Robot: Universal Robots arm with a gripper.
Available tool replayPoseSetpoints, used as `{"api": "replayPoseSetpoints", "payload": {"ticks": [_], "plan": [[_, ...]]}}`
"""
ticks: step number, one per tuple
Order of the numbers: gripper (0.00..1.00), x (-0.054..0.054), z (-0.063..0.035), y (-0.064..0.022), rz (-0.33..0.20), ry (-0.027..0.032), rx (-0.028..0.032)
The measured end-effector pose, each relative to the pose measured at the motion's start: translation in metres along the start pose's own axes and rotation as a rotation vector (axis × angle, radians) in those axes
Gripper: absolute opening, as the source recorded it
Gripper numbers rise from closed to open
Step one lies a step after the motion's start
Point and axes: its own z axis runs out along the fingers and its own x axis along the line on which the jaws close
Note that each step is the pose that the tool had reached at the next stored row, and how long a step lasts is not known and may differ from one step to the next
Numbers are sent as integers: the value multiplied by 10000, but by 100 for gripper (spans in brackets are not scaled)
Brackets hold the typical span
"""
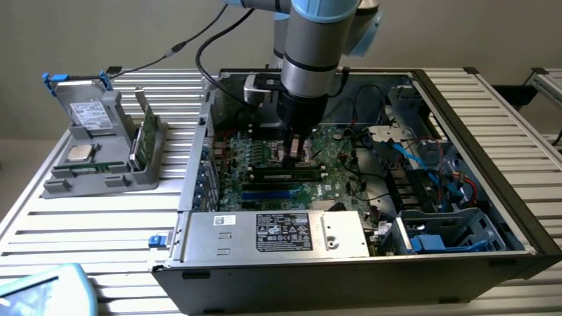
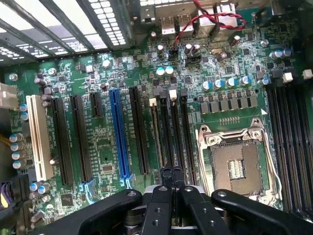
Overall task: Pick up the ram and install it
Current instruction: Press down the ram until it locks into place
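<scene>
While seated in its slot, ram (image 1: 286, 175) directly beneath hand (image 1: 294, 155).

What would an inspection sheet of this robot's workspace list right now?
Surface: slatted metal table bearing an open computer case.
Job's things: ram stands along a motherboard slot, under the gripper.
Clutter: grey holder at the exterior view's left, with a silver chip and a green card; a teal object at the table's corner.
Gripper: gripper shut, low over the ram; contact unclear.
Cables: black cables off the arm; blue and red wires inside the case.
Surroundings: plain wall.
</scene>
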Motion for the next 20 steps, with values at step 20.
{"api": "replayPoseSetpoints", "payload": {"ticks": [20], "plan": [[10,0,-105,9,1967,176,100]]}}
